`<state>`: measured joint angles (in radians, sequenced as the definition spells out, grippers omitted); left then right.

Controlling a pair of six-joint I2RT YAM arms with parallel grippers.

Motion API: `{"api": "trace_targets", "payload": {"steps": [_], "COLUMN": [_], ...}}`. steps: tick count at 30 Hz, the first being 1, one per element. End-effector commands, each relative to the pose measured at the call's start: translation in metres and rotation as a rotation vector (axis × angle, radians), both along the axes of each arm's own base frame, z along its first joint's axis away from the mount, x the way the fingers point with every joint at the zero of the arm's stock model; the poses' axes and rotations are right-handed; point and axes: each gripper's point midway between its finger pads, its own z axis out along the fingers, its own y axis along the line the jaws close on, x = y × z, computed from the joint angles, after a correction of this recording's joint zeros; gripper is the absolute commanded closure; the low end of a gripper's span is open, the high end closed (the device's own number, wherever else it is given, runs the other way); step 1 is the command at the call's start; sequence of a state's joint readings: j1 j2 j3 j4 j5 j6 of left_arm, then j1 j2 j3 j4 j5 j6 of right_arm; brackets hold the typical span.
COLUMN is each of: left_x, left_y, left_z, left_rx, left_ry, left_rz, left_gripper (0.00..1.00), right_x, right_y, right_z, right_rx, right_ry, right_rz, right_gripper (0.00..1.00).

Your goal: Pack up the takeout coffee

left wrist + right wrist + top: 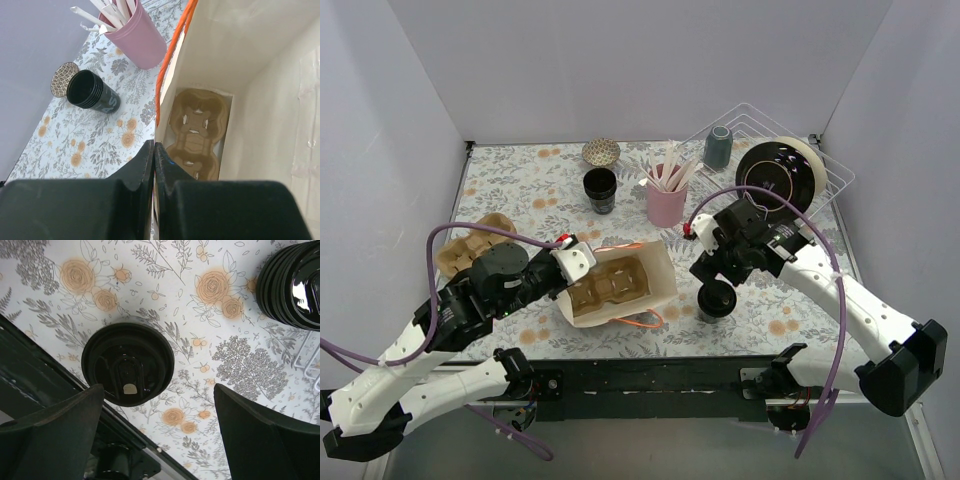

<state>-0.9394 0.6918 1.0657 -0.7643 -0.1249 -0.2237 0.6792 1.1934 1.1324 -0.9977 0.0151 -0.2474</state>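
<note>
The takeout coffee, a small black cup with a glossy black lid, stands upright on the floral cloth near the front edge. In the right wrist view the takeout coffee shows from above. My right gripper is open just above and behind it; in the wrist view my right gripper has the cup off towards its left finger, not touching. A white paper bag with orange handles lies open, with a brown cup carrier inside. My left gripper is shut on the bag's rim.
A lidless black cup, a pink cup of stirrers and a patterned bowl stand behind the bag. A wire rack at the back right holds a grey-blue tumbler, a black plate and a cream plate. A spare carrier lies left.
</note>
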Motion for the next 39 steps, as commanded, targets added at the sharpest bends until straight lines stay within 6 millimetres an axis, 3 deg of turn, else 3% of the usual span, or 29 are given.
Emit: {"api": "trace_targets", "payload": {"steps": [1,4,8,15,27,39], "left_x": [-0.004,-0.005,-0.006,-0.007,-0.008,-0.006], "left_y": [0.001,0.003,0.005,0.005,0.009,0.001], "left_z": [0.02,0.019,0.015,0.013,0.013,0.011], "left_rx": [-0.029,-0.02,-0.013,-0.025,-0.015,-0.022], "left_ry": [-0.026,-0.017,-0.007,0.006,0.009,0.021], "left_rz": [-0.016,-0.012,-0.009,-0.003,0.006,-0.009], "left_gripper": [1.0,1.0,1.0,1.0,1.0,1.0], "right_x": [-0.008,-0.022,-0.025,-0.023,-0.019,-0.01], "right_y": [-0.001,0.014,0.028,0.028,0.011,0.011], "right_z": [-0.008,-0.011,-0.011,-0.023,-0.04,-0.038], "right_rx": [-0.012,0.086,0.169,0.141,0.041,0.047], "right_ry": [-0.024,0.014,0.003,0.046,0.053,0.011], "right_rz": [0.189,0.252,0.281,0.266,0.165,0.122], "right_gripper": [0.04,0.05,0.05,0.08,0.08,0.39]}}
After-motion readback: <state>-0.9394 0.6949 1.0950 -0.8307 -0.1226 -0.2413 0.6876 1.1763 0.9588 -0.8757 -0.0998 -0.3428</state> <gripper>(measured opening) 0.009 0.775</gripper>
